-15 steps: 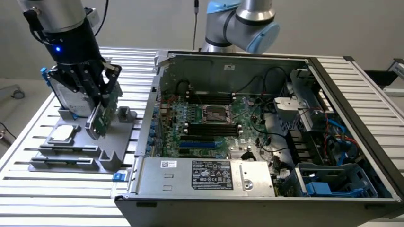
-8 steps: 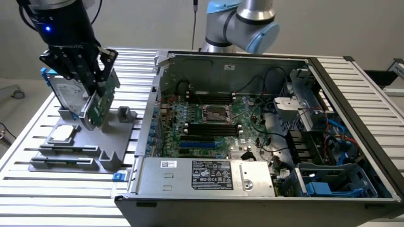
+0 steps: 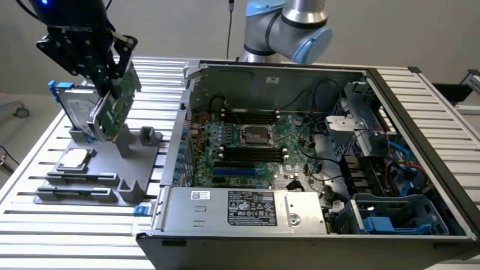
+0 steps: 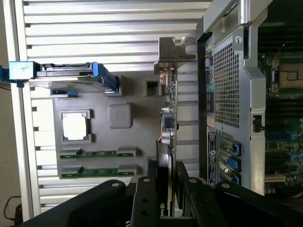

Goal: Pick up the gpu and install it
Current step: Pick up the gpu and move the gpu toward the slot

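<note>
Wrist view: tool (image 4: pixel 165 187) clamps gpu (image 4: pixel 170 111) edge-on.

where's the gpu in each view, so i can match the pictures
Exterior view: gpu at the exterior view's upper left, gripped by the claw above the grey tray.
Wrist view: gpu edge-on between tray and computer case, one end in the claw.
Shared landmark: square silver processor chip in the tray.

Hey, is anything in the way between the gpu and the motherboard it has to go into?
The gripper grips the gpu at the grey holder. The open case's side wall stands between it and the motherboard; above that wall nothing visible blocks the way.
</note>
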{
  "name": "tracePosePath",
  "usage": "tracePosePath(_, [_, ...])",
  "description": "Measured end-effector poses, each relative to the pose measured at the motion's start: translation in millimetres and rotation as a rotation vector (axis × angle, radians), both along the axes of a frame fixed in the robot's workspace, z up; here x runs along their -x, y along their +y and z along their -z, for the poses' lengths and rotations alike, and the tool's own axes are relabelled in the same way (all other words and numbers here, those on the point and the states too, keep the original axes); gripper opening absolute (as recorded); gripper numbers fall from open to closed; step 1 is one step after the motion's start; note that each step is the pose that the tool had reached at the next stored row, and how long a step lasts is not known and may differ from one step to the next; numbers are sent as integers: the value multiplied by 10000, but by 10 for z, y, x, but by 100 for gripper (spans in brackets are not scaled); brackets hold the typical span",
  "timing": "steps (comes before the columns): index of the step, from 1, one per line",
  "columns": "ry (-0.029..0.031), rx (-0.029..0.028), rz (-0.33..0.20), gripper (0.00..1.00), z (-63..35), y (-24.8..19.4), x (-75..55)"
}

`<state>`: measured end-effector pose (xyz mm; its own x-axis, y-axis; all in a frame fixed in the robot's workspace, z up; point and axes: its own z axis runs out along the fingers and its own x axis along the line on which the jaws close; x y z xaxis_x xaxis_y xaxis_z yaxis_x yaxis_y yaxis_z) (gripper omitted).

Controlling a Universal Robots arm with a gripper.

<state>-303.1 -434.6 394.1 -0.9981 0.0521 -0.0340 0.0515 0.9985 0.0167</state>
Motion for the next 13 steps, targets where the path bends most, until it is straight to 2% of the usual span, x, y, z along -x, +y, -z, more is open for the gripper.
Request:
tracePosePath(2, [35,0,3,26,-90,0,-50])
tracePosePath(10, [330,-23,2,26,-320,-1,-395])
tracePosePath(13, [389,-46,3,26,-360,-2,-530])
